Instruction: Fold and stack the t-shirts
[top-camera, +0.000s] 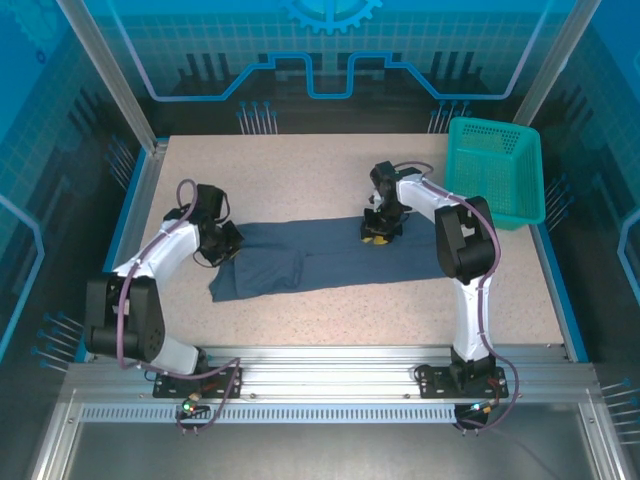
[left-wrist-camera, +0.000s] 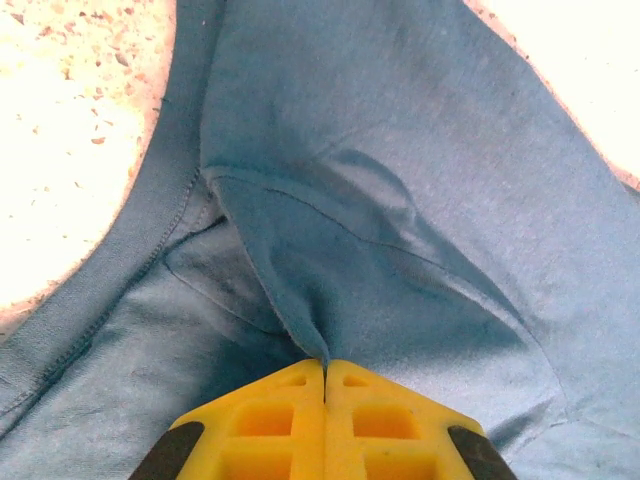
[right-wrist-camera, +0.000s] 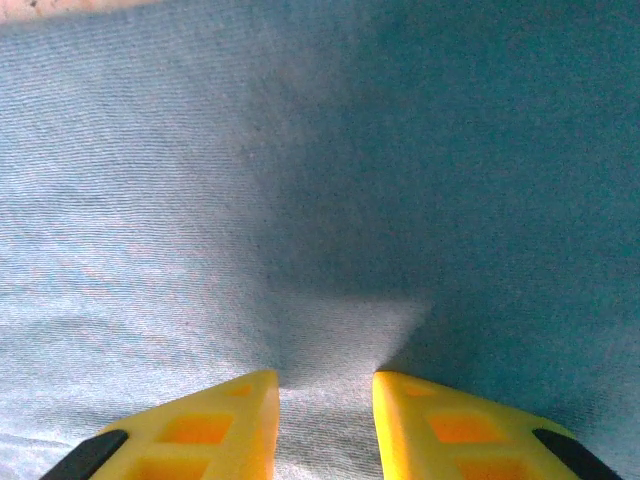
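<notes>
Between the L gripper's shut jaws I've a pinched fold of limp, light t-shirt; R gripper jaws part-open astride a pucker, nothing clamped yet, so best grab hems imo.

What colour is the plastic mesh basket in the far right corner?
The basket is teal, clearest in the top external view.

I look down on a speckled beige table with a blue edge strip. Behind it stands a see-through blue back wall with a grid pattern and a gear emblem. Similar blue side panels close in left and right, held by slanted metal posts. A ribbed aluminium rail runs along the near edge. The light is bright and even; on my left wrist feed the tabletop washes out almost white.
</notes>
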